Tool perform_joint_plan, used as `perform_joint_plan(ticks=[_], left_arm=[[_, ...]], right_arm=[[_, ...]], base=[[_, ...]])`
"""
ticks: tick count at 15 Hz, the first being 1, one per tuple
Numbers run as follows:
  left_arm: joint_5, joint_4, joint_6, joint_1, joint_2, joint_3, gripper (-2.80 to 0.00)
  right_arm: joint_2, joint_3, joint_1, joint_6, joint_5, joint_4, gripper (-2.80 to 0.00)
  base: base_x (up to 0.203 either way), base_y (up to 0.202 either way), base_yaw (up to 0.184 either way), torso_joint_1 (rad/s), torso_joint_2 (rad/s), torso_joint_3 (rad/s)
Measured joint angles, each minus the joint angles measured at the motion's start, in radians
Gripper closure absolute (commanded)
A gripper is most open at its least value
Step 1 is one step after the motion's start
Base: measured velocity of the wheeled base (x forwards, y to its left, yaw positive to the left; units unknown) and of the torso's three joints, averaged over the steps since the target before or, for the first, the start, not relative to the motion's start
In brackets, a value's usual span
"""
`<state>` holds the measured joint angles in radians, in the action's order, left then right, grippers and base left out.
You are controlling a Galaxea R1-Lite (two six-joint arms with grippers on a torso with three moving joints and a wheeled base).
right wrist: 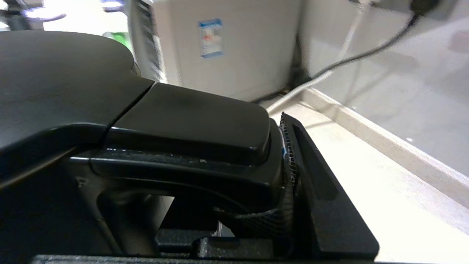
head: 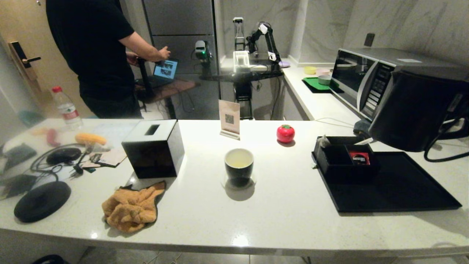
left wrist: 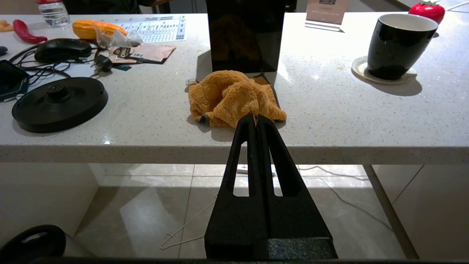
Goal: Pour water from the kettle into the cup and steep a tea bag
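Note:
The black kettle (head: 414, 110) hangs above the back right of the black tray (head: 399, 190). My right gripper (right wrist: 282, 154) is shut on its handle (right wrist: 190, 121); one ribbed finger (right wrist: 315, 176) shows, the other is hidden behind the handle. The black cup (head: 239, 163), white inside, stands on a small coaster mid-counter and holds pale yellowish water (head: 239, 158). It also shows in the left wrist view, cup (left wrist: 399, 46). The pale tea bag (head: 324, 141) sticks up in the back left compartment of the low black box (head: 346, 165). My left gripper (left wrist: 256, 116) is shut and empty, just off the counter's front edge.
A black tissue box (head: 154, 148) and an orange cloth (head: 132, 207) lie left of the cup. The kettle base (head: 42, 201) and cables sit far left. A red tomato timer (head: 285, 133), a sign card (head: 229, 119) and a microwave (head: 366, 80) stand behind. A person stands at the back.

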<state>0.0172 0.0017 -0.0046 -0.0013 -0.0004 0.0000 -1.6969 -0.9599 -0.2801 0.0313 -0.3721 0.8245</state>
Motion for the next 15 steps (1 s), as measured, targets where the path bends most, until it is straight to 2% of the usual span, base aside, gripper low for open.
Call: perform_joint_plan(ticks=[3,9,15], left_arm=[[0.0,0.0,0.001,-0.001,0.0,0.0,0.0],[-0.001,0.0,0.0,0.0,0.0,0.0,0.0],[-0.001,0.0,0.001,0.0,0.0,0.0,0.0]], right_arm=[[-0.026,0.057,-0.052,-0.004,0.0,0.105,0.0],[-0.104,0.095,-0.143,-0.005,0.024,0.221,0.0],[-0.186,0.183,-0.162,-0.007,0.055,0.372,0.0]], base=[[0.0,0.0,0.0,0.0,0.0,0.0],[0.0,0.0,0.0,0.0,0.0,0.0],[0.0,0.0,0.0,0.0,0.0,0.0]])
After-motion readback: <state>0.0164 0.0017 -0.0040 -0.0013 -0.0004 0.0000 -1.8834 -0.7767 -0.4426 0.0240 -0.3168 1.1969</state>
